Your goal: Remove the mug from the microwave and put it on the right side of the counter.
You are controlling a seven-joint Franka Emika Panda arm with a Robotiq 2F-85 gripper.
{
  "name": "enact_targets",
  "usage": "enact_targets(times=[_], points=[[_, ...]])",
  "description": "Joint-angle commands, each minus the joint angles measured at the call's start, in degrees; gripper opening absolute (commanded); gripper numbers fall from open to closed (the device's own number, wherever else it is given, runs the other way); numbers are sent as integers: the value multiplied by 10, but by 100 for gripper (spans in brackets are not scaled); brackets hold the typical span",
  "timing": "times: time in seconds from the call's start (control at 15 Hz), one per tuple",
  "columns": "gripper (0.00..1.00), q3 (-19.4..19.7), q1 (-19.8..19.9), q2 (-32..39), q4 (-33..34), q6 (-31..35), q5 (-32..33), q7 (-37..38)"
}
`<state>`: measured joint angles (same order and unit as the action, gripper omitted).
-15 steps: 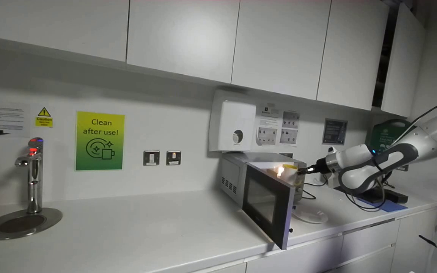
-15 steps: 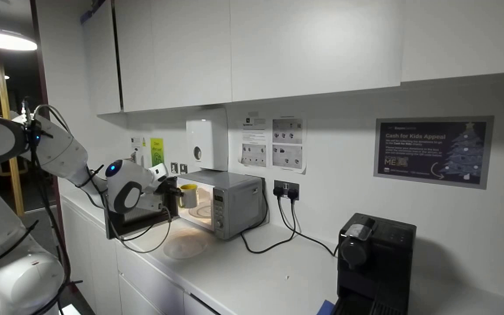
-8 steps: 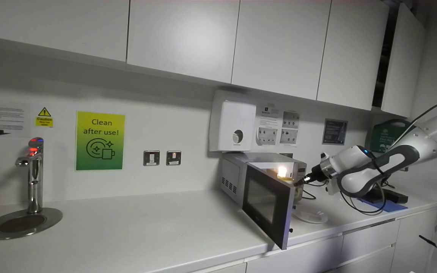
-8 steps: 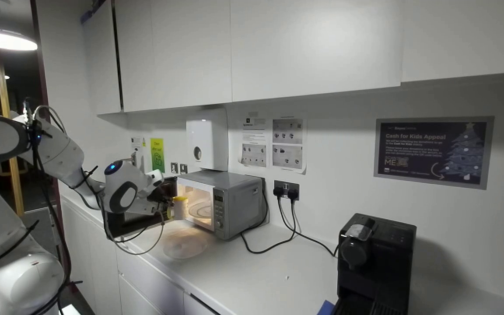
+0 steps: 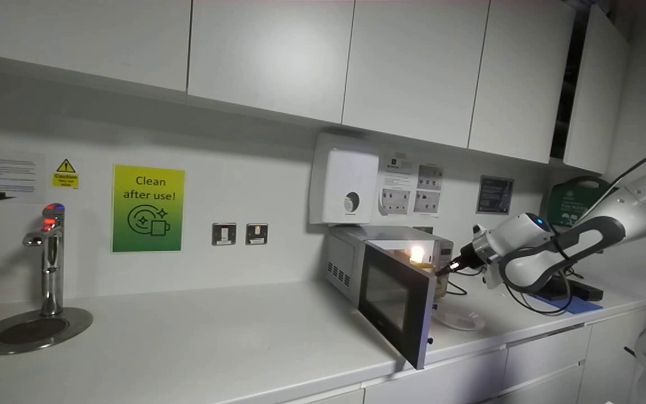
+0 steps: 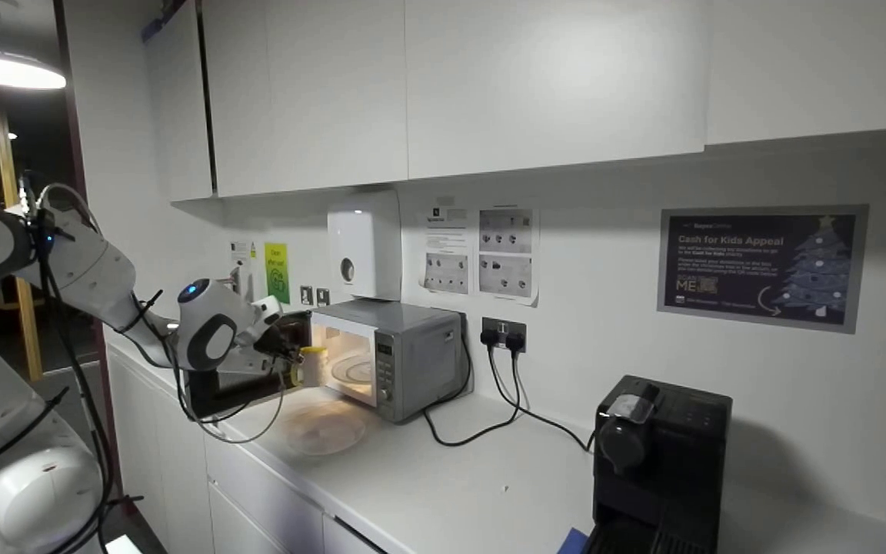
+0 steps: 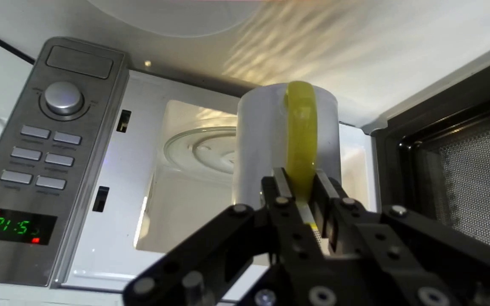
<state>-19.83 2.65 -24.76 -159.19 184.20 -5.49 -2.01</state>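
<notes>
The mug (image 7: pixel 260 140) is white with a yellow handle and a yellow inside. In the wrist view my gripper (image 7: pixel 301 182) is shut on the mug's handle, one finger on each side. In an exterior view the mug (image 6: pixel 314 368) hangs from my gripper (image 6: pixel 293 355), upright or nearly so, just in front of the microwave (image 6: pixel 420 362) opening and above the counter (image 6: pixel 443 477). In an exterior view the microwave's open door (image 5: pixel 396 303) hides most of the mug; its yellow rim (image 5: pixel 427 266) shows above the door's edge. The microwave is lit inside, with a glass turntable.
A pale plate (image 6: pixel 325 431) lies on the counter in front of the microwave, below the mug. The open door (image 7: pixel 462 170) stands close beside the mug. Black cables (image 6: pixel 458 438) lie right of the microwave. A black coffee machine (image 6: pixel 662 462) stands farther right.
My gripper has tilted down and drawn back with the mug, which has moved from the microwave opening out in front and lower. In the last half second it has moved only slightly farther away.
</notes>
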Motion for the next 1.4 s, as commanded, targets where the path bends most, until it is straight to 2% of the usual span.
enact_targets(times=[0.0, 0.27, 0.53, 1.07, 1.33], points=[[4, -35, 41, -47, 0, -27, -21, 23], [4, -90, 118, -91, 0, -55, -49, 59], [4, -133, 179, -140, 0, -91, -73, 79], [4, -189, 250, -244, 1, -155, -146, 86], [4, -223, 296, -277, 0, -154, -195, 92]])
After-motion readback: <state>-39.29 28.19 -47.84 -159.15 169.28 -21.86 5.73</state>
